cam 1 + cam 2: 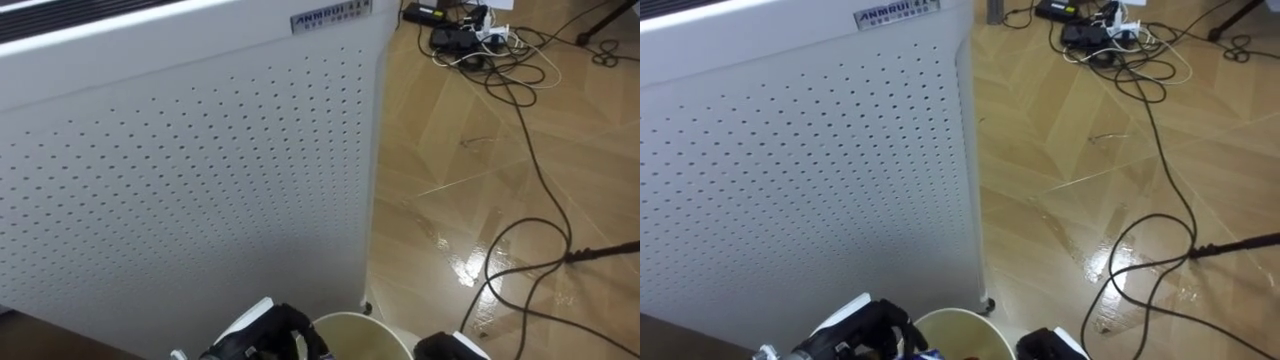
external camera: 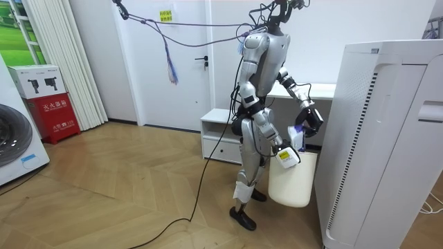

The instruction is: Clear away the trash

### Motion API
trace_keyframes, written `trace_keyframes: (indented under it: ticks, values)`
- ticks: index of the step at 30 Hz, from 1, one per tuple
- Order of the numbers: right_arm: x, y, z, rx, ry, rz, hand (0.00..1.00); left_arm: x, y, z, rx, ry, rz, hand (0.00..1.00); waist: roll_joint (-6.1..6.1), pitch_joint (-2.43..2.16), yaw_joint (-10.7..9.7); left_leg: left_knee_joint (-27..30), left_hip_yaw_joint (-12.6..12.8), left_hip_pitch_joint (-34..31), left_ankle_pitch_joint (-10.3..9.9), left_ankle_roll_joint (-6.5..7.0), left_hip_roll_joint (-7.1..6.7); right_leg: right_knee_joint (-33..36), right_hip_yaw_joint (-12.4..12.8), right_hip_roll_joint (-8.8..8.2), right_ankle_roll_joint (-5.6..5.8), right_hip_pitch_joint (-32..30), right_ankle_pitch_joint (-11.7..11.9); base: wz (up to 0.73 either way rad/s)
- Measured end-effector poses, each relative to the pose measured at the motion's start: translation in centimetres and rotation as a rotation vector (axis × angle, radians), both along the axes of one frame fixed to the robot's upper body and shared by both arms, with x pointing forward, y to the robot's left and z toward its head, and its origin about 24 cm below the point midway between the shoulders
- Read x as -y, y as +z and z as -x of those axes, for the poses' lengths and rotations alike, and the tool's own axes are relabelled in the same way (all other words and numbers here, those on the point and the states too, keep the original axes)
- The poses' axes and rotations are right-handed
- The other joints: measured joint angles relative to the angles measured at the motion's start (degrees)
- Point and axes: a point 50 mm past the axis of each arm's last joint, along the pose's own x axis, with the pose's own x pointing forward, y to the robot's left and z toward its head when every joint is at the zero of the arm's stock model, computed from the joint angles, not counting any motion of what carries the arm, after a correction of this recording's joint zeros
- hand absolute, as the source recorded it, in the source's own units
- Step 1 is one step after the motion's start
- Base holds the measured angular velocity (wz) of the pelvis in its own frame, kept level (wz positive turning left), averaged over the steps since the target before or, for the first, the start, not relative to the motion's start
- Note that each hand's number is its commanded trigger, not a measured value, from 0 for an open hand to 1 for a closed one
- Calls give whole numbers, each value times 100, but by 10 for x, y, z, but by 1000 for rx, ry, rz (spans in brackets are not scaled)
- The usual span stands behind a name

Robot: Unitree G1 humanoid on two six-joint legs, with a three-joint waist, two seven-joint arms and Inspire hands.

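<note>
Left eye view: one bin [image 1: 360, 319], two hands [image 1: 268, 336] [image 1: 450, 347].

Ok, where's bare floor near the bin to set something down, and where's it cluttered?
Freest is the wood floor between the white perforated cabinet and the long black cable. Crowded: the cable tangle far ahead on the right, and that cable's loop right of the cream bin. The cabinet blocks the left.

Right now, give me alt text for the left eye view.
The rim of a cream bin sits at the bottom edge between the robot's left hand and right hand. A tall white perforated appliance stands at left; dark cables trail across wood floor at right.
</note>
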Motion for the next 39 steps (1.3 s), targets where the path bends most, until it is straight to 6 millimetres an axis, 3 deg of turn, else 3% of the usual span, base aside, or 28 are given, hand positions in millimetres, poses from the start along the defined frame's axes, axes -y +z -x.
trace_keyframes:
  ticks: [26,28,32,35,37,39]
  values:
    - [1,-4,8,-30,0,-35,100,-1,-3,3,-8,6,4,0,17,-21,29,7,-10,244,11,-23,51,-56,-115,28,-41,291,39,0]
    - [3,-9,16,-51,-21,-49,100,-6,-9,11,-32,31,5,0,9,-66,23,-69,-9,354,17,-31,49,-129,-168,27,-41,390,38,0]
    - [13,-17,30,-106,-104,-89,100,-17,-19,25,-77,89,7,0,-11,-90,22,-155,-15,517,18,-33,52,-229,-184,43,-37,566,41,0]
    - [32,-29,54,-176,-206,-101,100,-36,-35,43,-141,196,-11,0,-55,-139,2,-319,-22,773,26,-45,52,-362,-204,55,-32,815,36,0]
    - [40,-35,72,-218,-260,-97,100,-50,-53,62,-232,301,3,0,-96,-166,6,-424,-22,939,29,-49,49,-457,-204,72,-25,975,32,-2]
    - [52,-44,96,-274,-364,-100,100,-68,-75,95,-366,458,22,0,-176,-194,-44,-536,-28,1150,28,-52,54,-592,-220,93,-18,1198,28,0]
